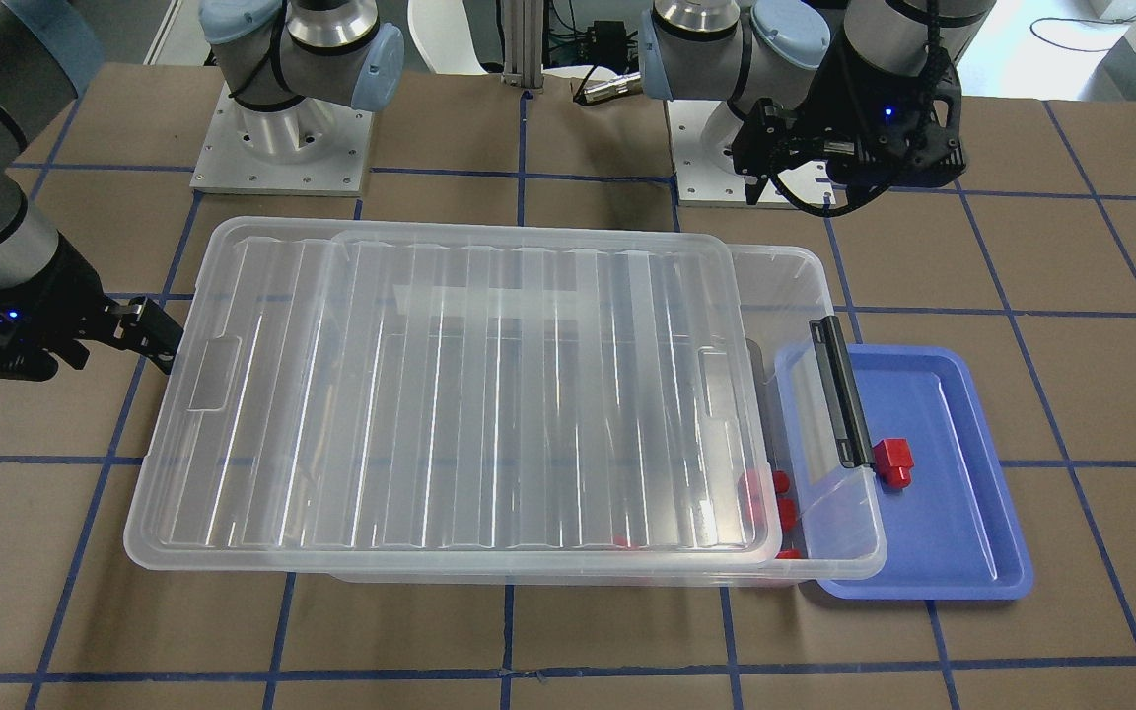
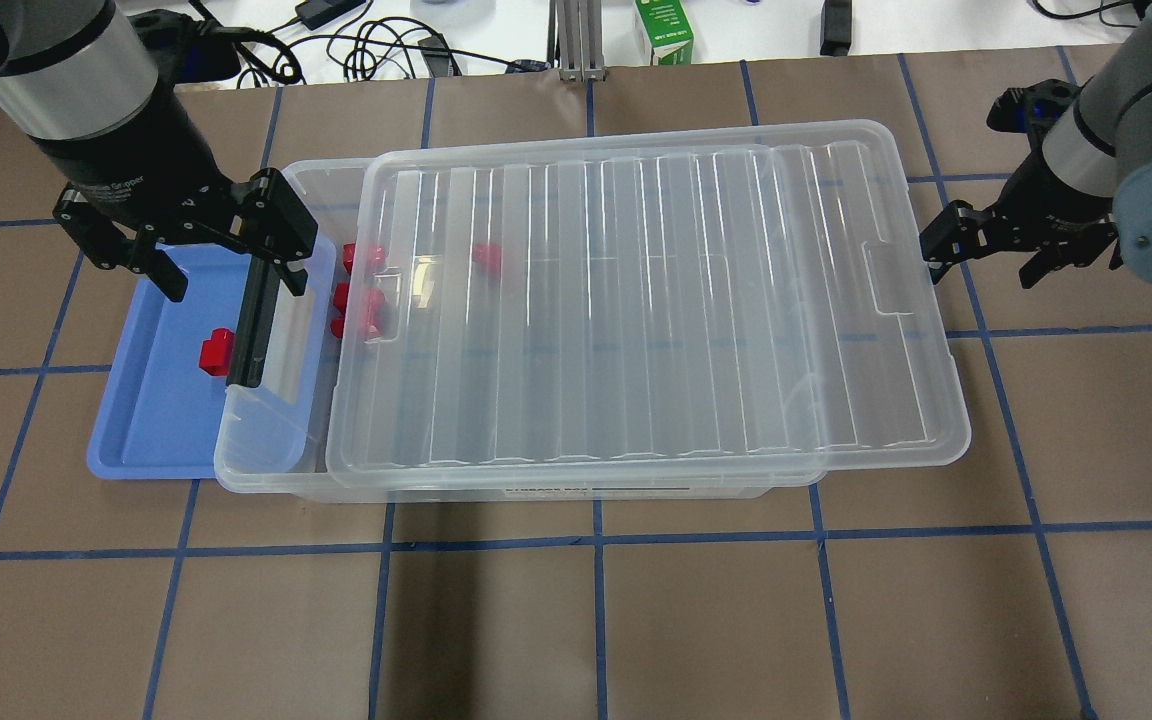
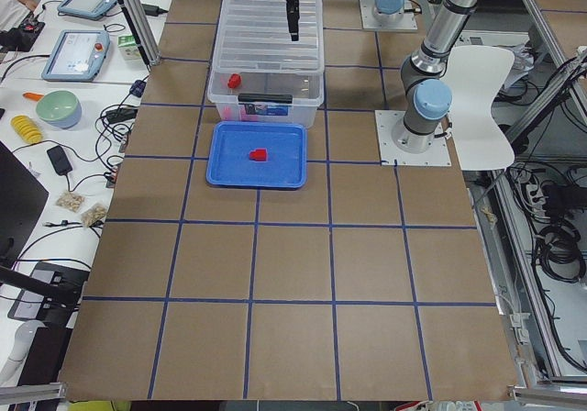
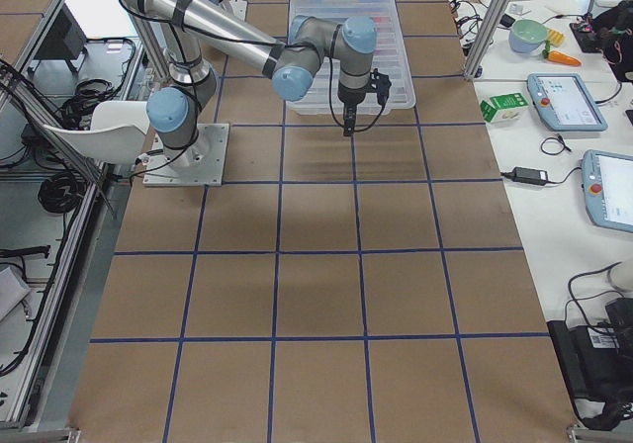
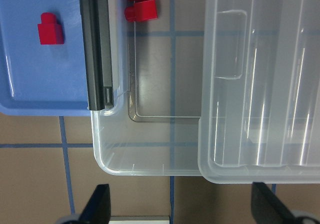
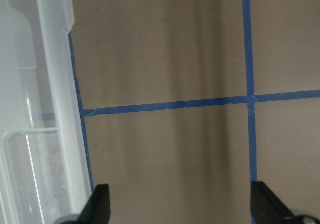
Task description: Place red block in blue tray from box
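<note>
Right now the left gripper (image 2: 229, 262) hangs spread and empty over the box's (image 2: 258, 455) uncovered end. One red block (image 2: 214, 350) lies in the blue tray (image 2: 136, 425), just outboard of that gripper's fingers, beside the black latch (image 2: 254, 320). Several more red blocks (image 2: 356, 300) sit inside the box, just inboard of the gripper, partly under the shifted lid (image 2: 636, 300). The right gripper (image 2: 986, 256) is also spread and empty, just off the lid's far end above the table (image 2: 576, 620).
</note>
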You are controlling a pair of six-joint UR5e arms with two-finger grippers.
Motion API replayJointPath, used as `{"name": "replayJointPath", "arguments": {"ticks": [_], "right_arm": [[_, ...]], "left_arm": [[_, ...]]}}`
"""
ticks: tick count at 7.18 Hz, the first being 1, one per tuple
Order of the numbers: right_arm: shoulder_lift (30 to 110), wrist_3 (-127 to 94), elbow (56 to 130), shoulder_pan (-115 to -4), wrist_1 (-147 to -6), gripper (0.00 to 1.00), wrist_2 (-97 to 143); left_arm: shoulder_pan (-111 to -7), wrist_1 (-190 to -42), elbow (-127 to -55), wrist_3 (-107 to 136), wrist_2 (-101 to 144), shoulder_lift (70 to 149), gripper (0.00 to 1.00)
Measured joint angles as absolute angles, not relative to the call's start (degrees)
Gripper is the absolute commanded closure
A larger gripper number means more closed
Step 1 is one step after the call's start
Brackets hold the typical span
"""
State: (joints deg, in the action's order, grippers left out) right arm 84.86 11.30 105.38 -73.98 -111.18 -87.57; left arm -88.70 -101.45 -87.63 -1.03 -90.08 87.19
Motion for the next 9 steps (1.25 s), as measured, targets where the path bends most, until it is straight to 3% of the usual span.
{"name": "replayJointPath", "arguments": {"ticks": [9], "right_arm": [[84.87, 1.59, 104.38, -83.45, -113.00, 0.00, -88.03]], "left_arm": [[-88.82, -101.46, -87.72, -0.25, -89.95, 87.31, 0.00]]}}
